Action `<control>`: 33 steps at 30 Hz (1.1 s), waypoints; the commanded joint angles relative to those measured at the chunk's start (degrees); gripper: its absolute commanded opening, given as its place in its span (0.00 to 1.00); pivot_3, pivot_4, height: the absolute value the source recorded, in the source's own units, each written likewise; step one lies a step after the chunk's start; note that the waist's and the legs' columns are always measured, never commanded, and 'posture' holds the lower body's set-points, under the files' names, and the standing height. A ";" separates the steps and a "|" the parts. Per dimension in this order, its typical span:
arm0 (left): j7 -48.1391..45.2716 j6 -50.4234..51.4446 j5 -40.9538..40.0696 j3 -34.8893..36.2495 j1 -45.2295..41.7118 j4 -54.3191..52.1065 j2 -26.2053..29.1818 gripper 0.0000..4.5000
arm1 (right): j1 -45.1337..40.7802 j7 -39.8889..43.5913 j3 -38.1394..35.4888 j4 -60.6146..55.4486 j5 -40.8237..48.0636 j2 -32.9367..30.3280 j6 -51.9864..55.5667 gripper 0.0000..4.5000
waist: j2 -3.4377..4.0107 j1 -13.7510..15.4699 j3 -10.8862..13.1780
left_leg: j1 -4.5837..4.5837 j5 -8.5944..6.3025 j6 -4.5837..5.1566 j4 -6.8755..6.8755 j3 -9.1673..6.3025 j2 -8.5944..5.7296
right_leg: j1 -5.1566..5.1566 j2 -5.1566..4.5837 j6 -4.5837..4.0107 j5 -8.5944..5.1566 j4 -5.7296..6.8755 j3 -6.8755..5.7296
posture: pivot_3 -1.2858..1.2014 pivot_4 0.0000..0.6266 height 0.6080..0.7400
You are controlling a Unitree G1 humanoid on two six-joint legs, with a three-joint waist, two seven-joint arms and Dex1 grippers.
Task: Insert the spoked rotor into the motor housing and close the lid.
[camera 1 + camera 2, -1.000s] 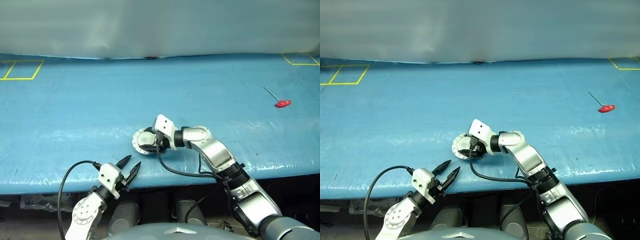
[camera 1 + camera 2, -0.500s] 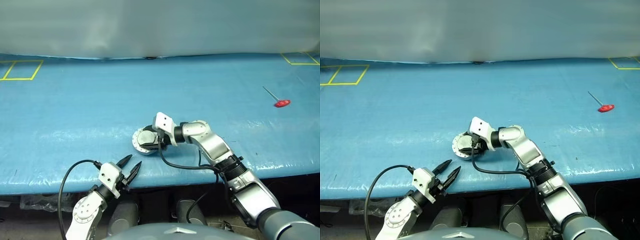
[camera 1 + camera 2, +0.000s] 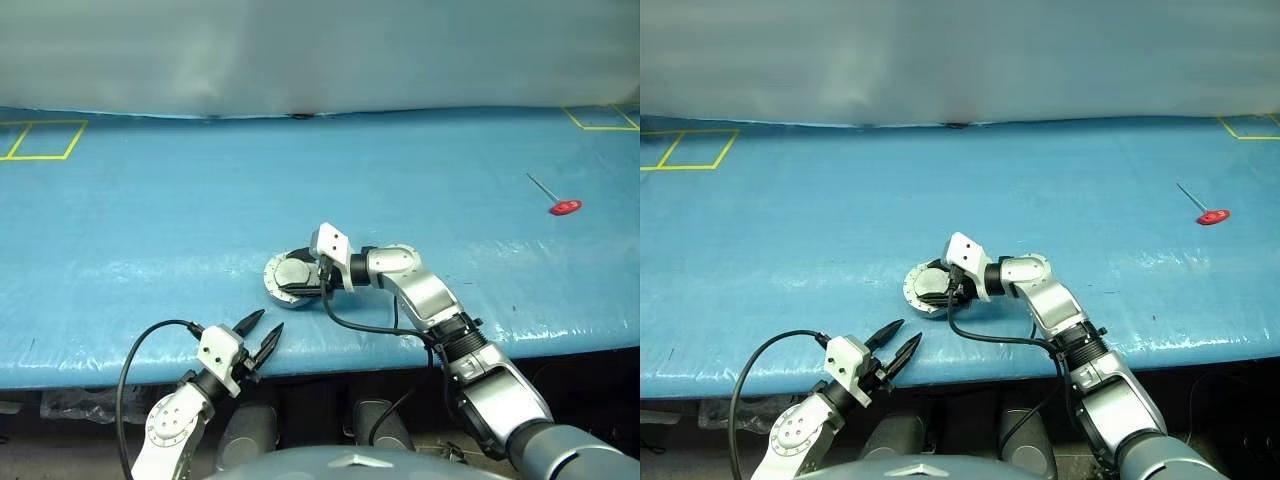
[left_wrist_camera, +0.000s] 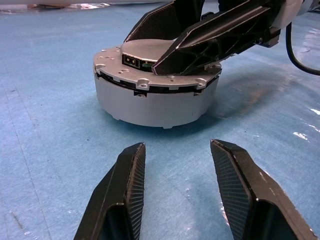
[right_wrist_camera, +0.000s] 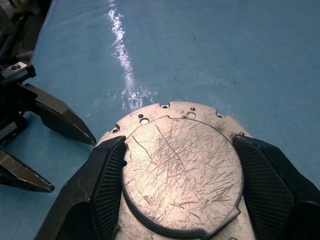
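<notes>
The motor housing [image 4: 150, 100], a round silver-grey shell with a flanged top, stands on the blue table [image 3: 150, 220] near the front middle. The lid [image 5: 182, 170], a scratched flat silver disc, lies on top of it. My right gripper [image 3: 298, 281] reaches in from the right, one black finger [image 5: 107, 185] pressed against each side of the lid. My left gripper [image 3: 258, 330] hovers open at the table's front edge, pointing at the housing from a short way off, with nothing between its fingers [image 4: 130, 170]. The spoked rotor is hidden.
A red-handled tool [image 3: 563, 206] lies far to the right on the table. Yellow tape squares mark the far left corner [image 3: 40, 140] and far right corner [image 3: 600, 117]. A black cable [image 3: 360, 328] loops from my right wrist over the front edge.
My right forearm and elbow have barely moved while its gripper stayed on the lid. The left arm and the housing have not moved.
</notes>
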 commanded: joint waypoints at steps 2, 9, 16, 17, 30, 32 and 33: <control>-0.48 -1.39 -0.63 -0.37 0.08 0.22 -0.18 0.50 | 0.23 -0.03 1.36 -1.08 -2.05 -0.78 0.80 0.68 | 0.00 0.00 0.00 | 0.01 0.00 0.00 0.00 0.00 0.00 | 0.00 0.00 0.00 0.00 0.00 0.00 | 0.52 0.24 1.00; -0.36 -1.24 -0.52 -0.48 0.15 -0.08 -0.18 0.50 | 0.20 -1.54 2.55 -2.19 -3.60 -0.13 4.57 0.68 | 0.03 0.00 -0.02 | 0.16 0.00 0.00 0.01 0.00 0.00 | 0.00 -0.03 -0.05 -0.04 -0.01 0.00 | 0.52 0.24 1.00; 0.24 -0.56 -0.42 -0.55 0.25 -1.03 -0.32 0.50 | 0.46 -2.17 3.91 -3.50 -4.91 -0.28 5.78 0.68 | 0.05 -0.06 -0.04 | 0.17 0.00 0.00 0.00 0.00 0.01 | -0.01 -0.02 -0.05 -0.03 -0.01 0.00 | 0.52 0.24 1.00; 0.32 -0.46 -0.42 -0.59 0.26 -1.16 -0.36 0.50 | 0.49 -2.09 3.94 -3.60 -4.84 -0.26 5.91 0.68 | 0.06 -0.06 -0.04 | 0.17 0.00 0.00 0.00 0.00 0.01 | 0.00 -0.02 -0.05 -0.03 -0.01 0.00 | 0.52 0.24 1.00; 0.82 0.58 -0.63 -1.16 0.17 -1.93 -0.35 0.50 | 0.23 -5.35 2.64 -3.66 -4.41 1.24 12.29 0.68 | 0.11 -0.05 -0.09 | 0.20 0.00 0.00 0.01 0.00 0.02 | 0.00 -0.02 -0.05 -0.04 0.00 0.00 | 0.52 0.24 1.00; 0.72 0.60 -0.70 -1.21 0.12 -1.81 -0.32 0.50 | 0.05 -6.49 3.00 -3.64 -5.60 1.22 12.50 0.68 | 0.13 -0.06 -0.10 | 0.22 0.00 0.00 0.01 0.00 0.04 | 0.00 -0.01 -0.06 -0.04 0.01 0.00 | 0.52 0.24 1.00; 0.68 0.59 -0.72 -1.23 0.10 -1.77 -0.31 0.50 | 0.00 -6.77 3.29 -3.65 -6.17 1.06 12.28 0.68 | 0.13 -0.08 -0.10 | 0.22 0.00 0.00 0.01 0.00 0.04 | 0.00 -0.01 -0.06 -0.04 0.02 0.00 | 0.52 0.24 1.00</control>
